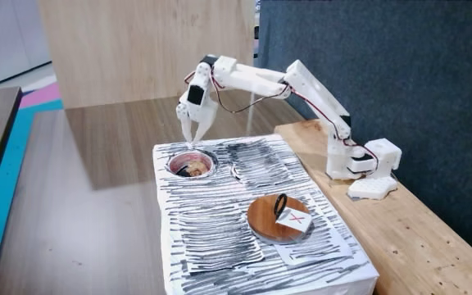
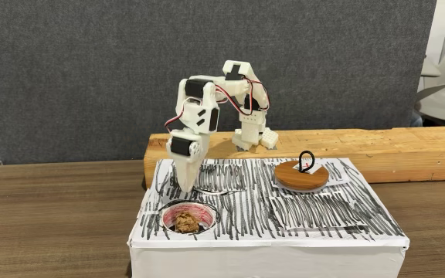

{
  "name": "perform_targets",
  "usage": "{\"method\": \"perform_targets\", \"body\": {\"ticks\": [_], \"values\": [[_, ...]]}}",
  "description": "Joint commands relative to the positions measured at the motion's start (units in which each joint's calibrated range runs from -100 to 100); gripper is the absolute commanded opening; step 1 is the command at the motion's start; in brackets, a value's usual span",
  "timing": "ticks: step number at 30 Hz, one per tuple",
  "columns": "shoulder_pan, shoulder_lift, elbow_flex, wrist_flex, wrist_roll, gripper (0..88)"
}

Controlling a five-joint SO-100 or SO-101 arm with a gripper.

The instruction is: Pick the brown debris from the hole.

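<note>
Brown debris (image 2: pixel 185 223) sits inside the hole (image 2: pixel 163 218), at the box's 7 o'clock corner in this fixed view. Fingers (image 2: pixel 185 184) hover directly above, pointed down, likely lined up for descent; they are closed.

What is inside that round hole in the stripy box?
Inside the hole sits the brown debris, a small wrinkly lump, with the reddish inner wall around it. The floor beneath the lump is covered. The gripper hangs above the hole's far edge.
</note>
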Motion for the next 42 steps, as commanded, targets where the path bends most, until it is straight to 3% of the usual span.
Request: {"method": "perform_targets", "body": {"ticks": [1, 32, 42], "values": [[-0.23, -3.97, -0.46, 1.16, 0.34, 1.4], [-0.16, -3.97, -0.64, 1.24, -0.18, 2.1], [-0.16, 0.72, -0.64, 0.99, -0.18, 13.9]]}}
